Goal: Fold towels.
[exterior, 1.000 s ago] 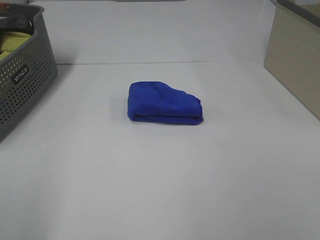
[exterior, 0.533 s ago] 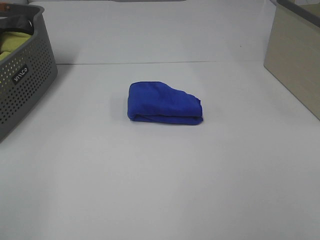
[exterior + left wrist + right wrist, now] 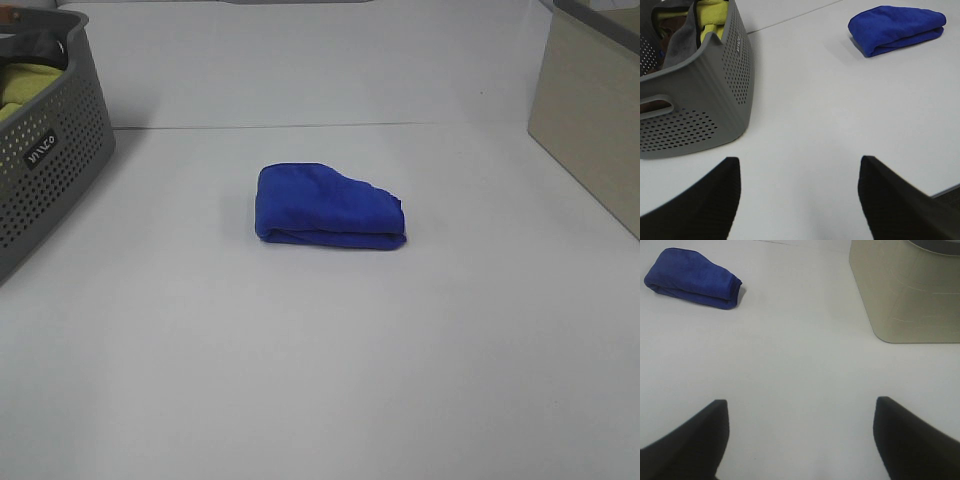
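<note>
Nothing on the table has moved since the earlier frame: the folded royal-blue towel (image 3: 330, 207) lies mid-table on the white table (image 3: 320, 360), well apart from the grey perforated basket (image 3: 45, 160) and beige bin (image 3: 590, 120), while the left gripper (image 3: 799, 200) and right gripper (image 3: 800, 440) hover spread wide, empty.
</note>
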